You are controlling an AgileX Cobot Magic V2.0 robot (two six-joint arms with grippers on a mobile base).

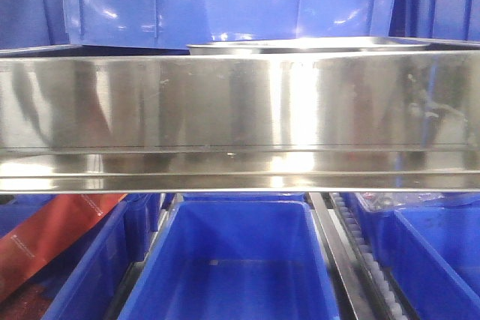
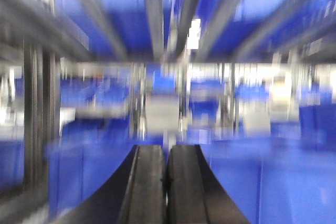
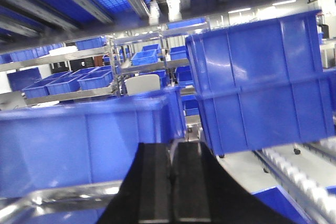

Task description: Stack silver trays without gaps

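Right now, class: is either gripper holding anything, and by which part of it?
Nothing is held. The left gripper and the right gripper are each shut, fingers together with nothing between them. No gripper touches the silver tray in the front view.

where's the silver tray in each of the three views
Front view: silver tray top centre, behind the steel rail.
Left wrist: too blurred to tell.
Right wrist: a silver tray rim bottom left; same one unclear.
Shared landmark: blue bins, front and right wrist.
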